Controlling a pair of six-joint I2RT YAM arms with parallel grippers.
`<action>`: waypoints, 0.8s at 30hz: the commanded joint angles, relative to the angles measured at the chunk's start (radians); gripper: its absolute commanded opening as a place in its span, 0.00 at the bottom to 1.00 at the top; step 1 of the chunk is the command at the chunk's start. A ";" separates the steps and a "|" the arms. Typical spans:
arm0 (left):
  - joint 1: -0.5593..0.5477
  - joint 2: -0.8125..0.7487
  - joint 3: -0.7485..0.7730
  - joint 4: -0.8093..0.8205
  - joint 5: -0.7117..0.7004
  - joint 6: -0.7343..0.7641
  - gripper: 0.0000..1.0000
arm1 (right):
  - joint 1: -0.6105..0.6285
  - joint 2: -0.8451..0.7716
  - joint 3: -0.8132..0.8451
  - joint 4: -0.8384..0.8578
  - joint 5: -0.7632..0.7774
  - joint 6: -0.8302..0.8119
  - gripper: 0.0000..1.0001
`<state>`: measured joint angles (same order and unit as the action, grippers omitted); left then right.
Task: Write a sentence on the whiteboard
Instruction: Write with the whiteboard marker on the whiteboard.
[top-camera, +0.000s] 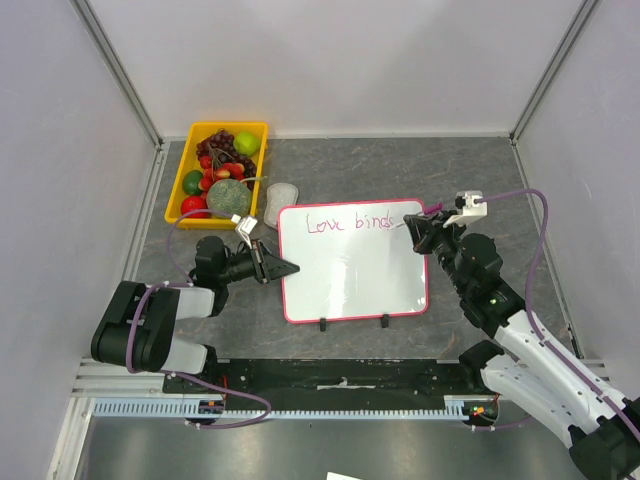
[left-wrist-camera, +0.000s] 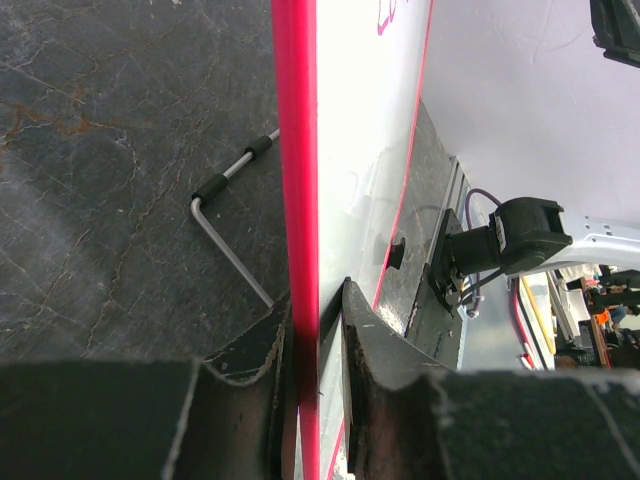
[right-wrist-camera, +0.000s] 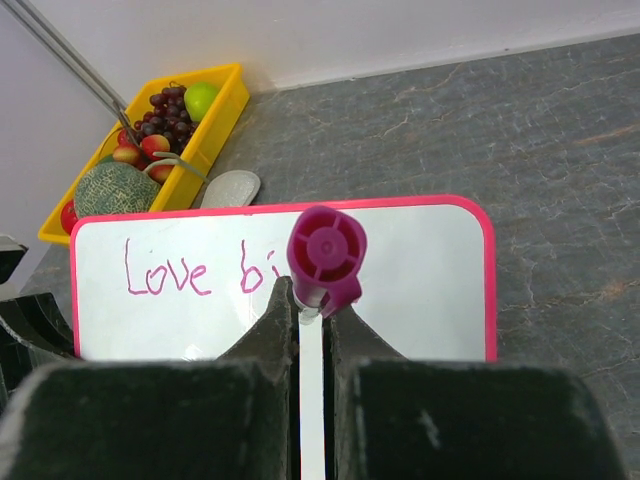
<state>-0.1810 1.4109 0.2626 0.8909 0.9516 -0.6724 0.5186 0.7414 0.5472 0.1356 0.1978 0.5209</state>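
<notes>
Magenta words (top-camera: 350, 222), two; one whiteboard (top-camera: 350, 280); one marker (right-wrist-camera: 325, 255)

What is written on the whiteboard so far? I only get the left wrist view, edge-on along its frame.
Observer: In the top view the sentence reads "Love binds", one line along the far edge of the whiteboard.
Operator: And the other arm?
Observer: The right tool is shut on a marker, at the end of "binds".
Operator: Anything beside the board?
Observer: A yellow fruit bin sits off its far-left corner, apart from it.
</notes>
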 joint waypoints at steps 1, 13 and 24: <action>-0.002 -0.007 -0.002 -0.001 -0.033 0.060 0.02 | -0.003 -0.004 0.013 -0.013 -0.027 -0.036 0.00; -0.002 -0.006 -0.002 -0.001 -0.033 0.057 0.02 | 0.024 0.019 0.031 -0.010 -0.043 -0.051 0.00; -0.002 -0.001 0.000 0.000 -0.033 0.059 0.02 | 0.242 0.094 0.080 0.015 0.140 -0.088 0.00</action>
<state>-0.1810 1.4109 0.2626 0.8909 0.9516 -0.6724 0.6922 0.8120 0.5575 0.1108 0.2420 0.4652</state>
